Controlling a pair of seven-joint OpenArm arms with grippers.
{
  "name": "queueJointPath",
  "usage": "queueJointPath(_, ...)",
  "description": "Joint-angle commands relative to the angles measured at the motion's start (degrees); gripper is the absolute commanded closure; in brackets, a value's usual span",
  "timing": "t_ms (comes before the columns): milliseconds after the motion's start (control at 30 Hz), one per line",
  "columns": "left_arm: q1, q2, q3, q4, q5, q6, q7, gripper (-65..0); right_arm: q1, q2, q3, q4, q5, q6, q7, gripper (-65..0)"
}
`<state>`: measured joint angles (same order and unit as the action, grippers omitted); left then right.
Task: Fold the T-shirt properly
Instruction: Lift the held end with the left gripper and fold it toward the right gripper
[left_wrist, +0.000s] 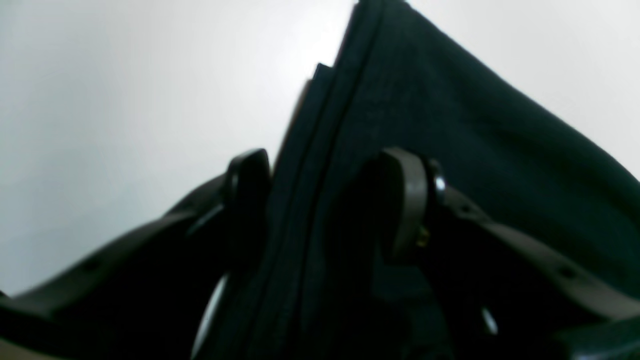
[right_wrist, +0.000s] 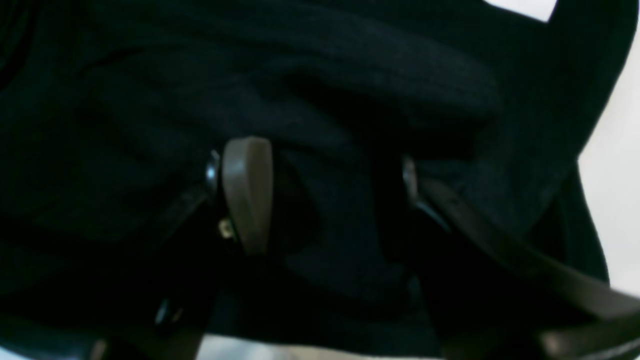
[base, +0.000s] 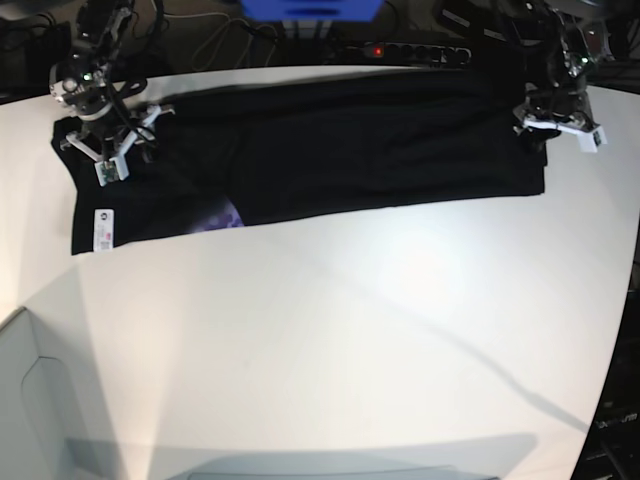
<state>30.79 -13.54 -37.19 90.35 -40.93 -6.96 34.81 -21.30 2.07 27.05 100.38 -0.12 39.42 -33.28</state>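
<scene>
The black T-shirt (base: 380, 150) lies as a long band across the far half of the white table (base: 350, 330). Its white label (base: 101, 228) and a bit of purple print (base: 222, 216) show at the near left. My left gripper (base: 535, 135) is at the shirt's right end. In the left wrist view it (left_wrist: 327, 200) stands open, astride stacked cloth layers (left_wrist: 450, 125). My right gripper (base: 112, 150) is at the shirt's left end. In the right wrist view it (right_wrist: 330, 192) is open too, with bunched cloth (right_wrist: 350, 75) between its fingers.
A power strip (base: 400, 50), cables and a blue object (base: 310, 10) sit behind the table's far edge. The table's right edge curves past the left arm. A white panel (base: 30, 400) stands at the near left corner.
</scene>
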Motion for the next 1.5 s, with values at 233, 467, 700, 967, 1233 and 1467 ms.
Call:
queueJointPath(233,-1.2,-2.8,1.2,-5.6,0.4,0.5,2.2,-2.8,0.8,0.4,0.2,0.6,0.1,0.6,0.2,-32.8)
queueJointPath(467,-1.3,-2.9,0.8,-3.2,0.2,0.5,2.2,0.0,0.8,0.4,0.2,0.6,0.1,0.6,0.2,-32.8)
queueJointPath(700,3.4,0.7,1.0,14.6,0.4,0.9,2.8,0.0,0.8,0.3,0.2,0.6,0.1,0.6,0.2,-32.8)
queueJointPath(967,3.1,5.9,7.7,25.3,0.0,0.8,7.2,0.0,0.8,0.0,0.2,0.6,0.1,0.6,0.2,-32.8)
queueJointPath(1233,-0.9,6.1,25.7,25.1,0.4,0.9,7.8,0.0,0.8,0.0,0.2,0.6,0.1,0.6,0.2,-32.8)
queueJointPath(1467,-7.0,5.9,38.2,24.7,0.5,1.0,7.8,0.0,0.9,0.0,0.2,0.6,0.1,0.6,0.2,-32.8)
